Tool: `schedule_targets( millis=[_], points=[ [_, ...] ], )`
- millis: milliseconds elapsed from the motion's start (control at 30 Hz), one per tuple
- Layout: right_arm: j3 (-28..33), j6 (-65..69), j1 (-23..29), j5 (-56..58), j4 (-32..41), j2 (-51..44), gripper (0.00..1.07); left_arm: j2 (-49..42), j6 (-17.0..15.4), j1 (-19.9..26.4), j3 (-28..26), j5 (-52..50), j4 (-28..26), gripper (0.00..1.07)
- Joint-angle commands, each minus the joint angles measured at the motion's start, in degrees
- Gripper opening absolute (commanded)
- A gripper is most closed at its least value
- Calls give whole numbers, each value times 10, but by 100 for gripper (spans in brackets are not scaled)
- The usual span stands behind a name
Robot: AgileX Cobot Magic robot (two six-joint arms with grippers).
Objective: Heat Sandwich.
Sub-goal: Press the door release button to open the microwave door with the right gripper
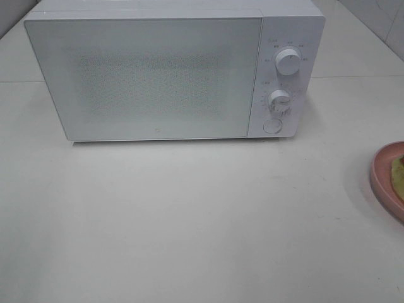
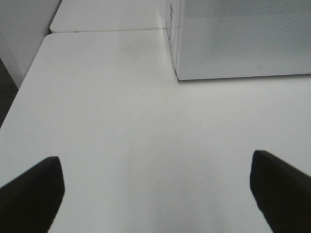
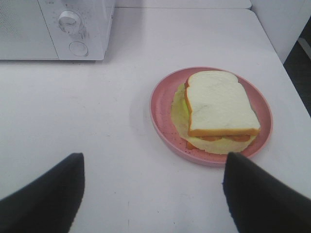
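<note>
- spot sandwich (image 3: 221, 109) on pink plate (image 3: 160, 104), right of shut microwave (image 1: 145, 76)
- expect soft, light, loosely stacked layers, easily squashed; better to grip plate rim
- see left gripper (image 2: 155, 170) spread wide, empty; right gripper (image 3: 153, 165) spread, empty, near plate

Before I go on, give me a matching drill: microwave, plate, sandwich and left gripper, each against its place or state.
Things:
1 microwave
2 plate
3 sandwich
4 left gripper

Places or states:
a lying on the plate
b open over bare table
c shut
d pink, right of the microwave

Pairs: 1-c, 2-d, 3-a, 4-b
</note>
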Motion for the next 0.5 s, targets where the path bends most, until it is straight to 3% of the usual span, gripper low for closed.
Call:
schedule_targets(
  millis=[33,500],
  points=[
    [-2,3,-5,-2,1,-15,76,-14,-3,2,1,-1,1,98],
    [-4,3,-5,-3,1,-15,76,-14,-3,2,1,-1,1,98]
  ],
)
